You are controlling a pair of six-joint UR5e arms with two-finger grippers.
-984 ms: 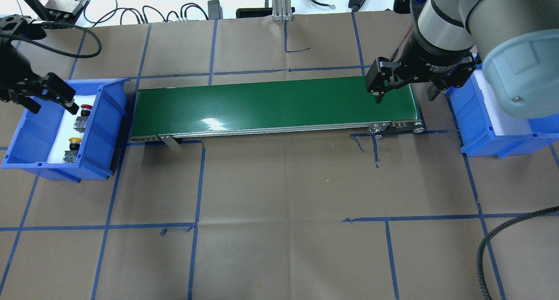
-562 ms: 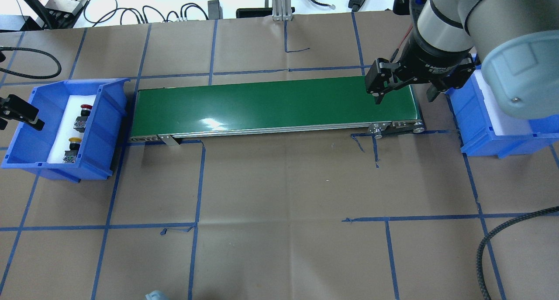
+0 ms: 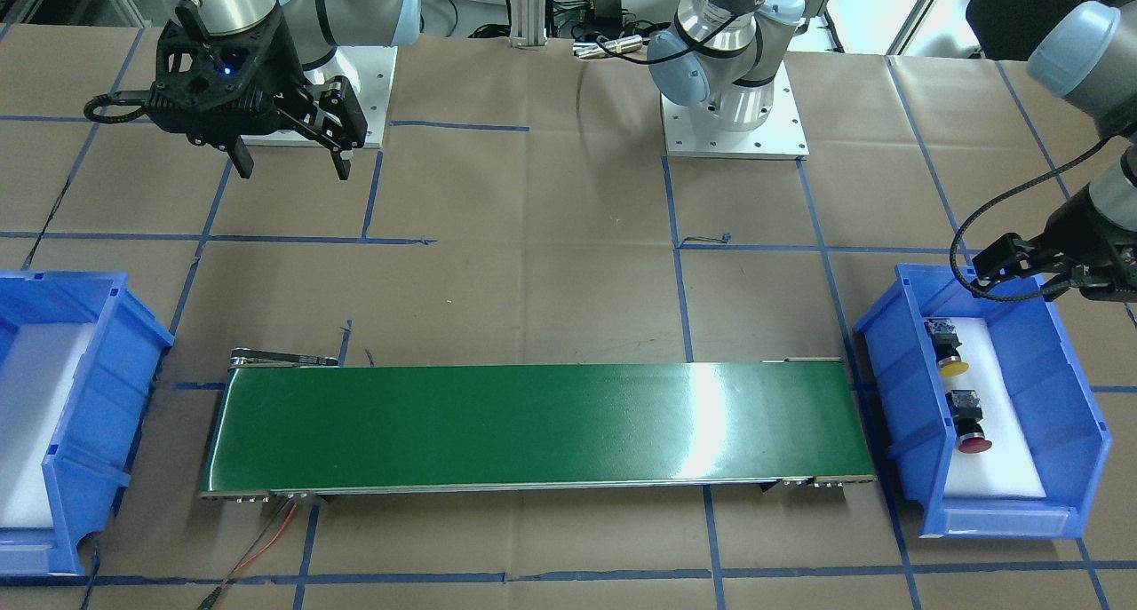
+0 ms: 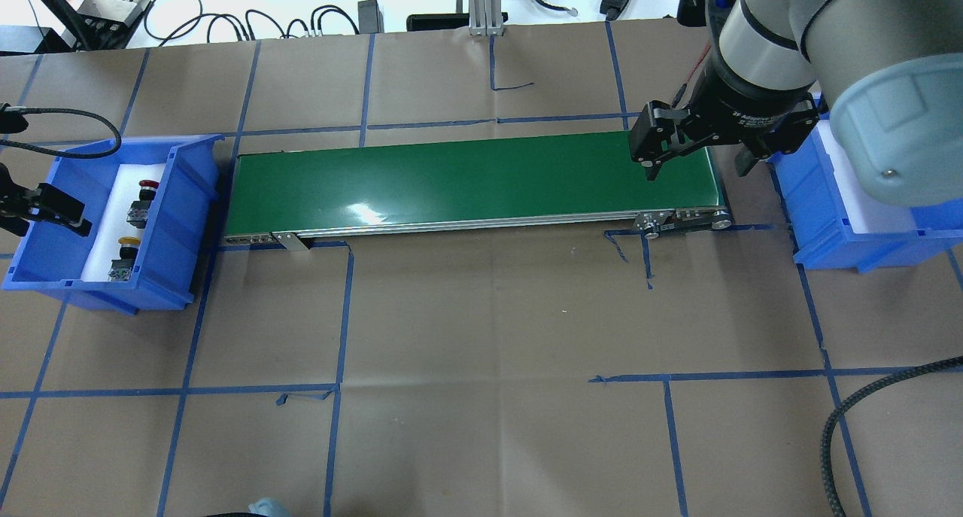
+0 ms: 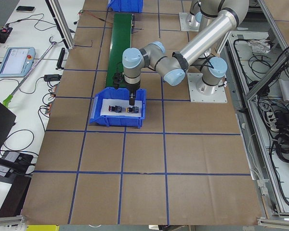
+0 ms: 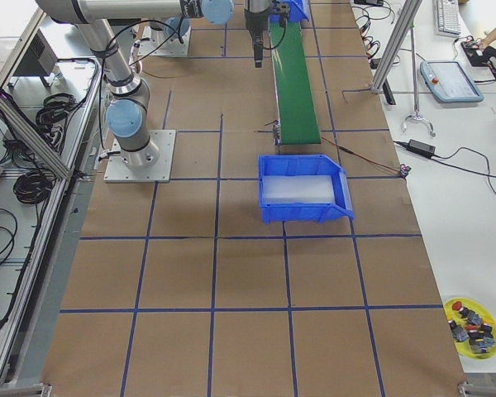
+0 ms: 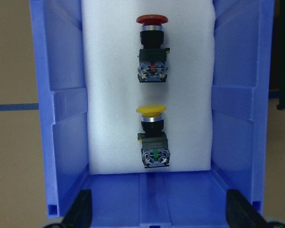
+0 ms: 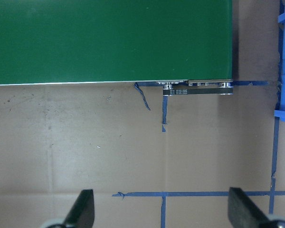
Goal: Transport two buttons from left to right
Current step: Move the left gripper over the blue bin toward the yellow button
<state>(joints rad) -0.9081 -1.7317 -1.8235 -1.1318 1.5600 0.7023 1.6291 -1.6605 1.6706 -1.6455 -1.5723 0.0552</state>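
Both buttons lie in the left blue bin, on their sides on its white foam pad, one behind the other and a little apart. The yellow button is the nearer to the left gripper; the red button lies beyond it, and both caps point away from the gripper. The left gripper hangs over the bin's end wall. Its two fingers are spread wide, about as far apart as the bin's side walls. The row of buttons runs ahead of the gap between them, and neither finger touches a button, the foam or the bin; nothing is held.

At the other end of the table, the right gripper hovers above the bare table next to the right end of the green conveyor belt, just beside the right blue bin. Its fingers are likewise spread wide apart, with nothing between them and clear of the belt.
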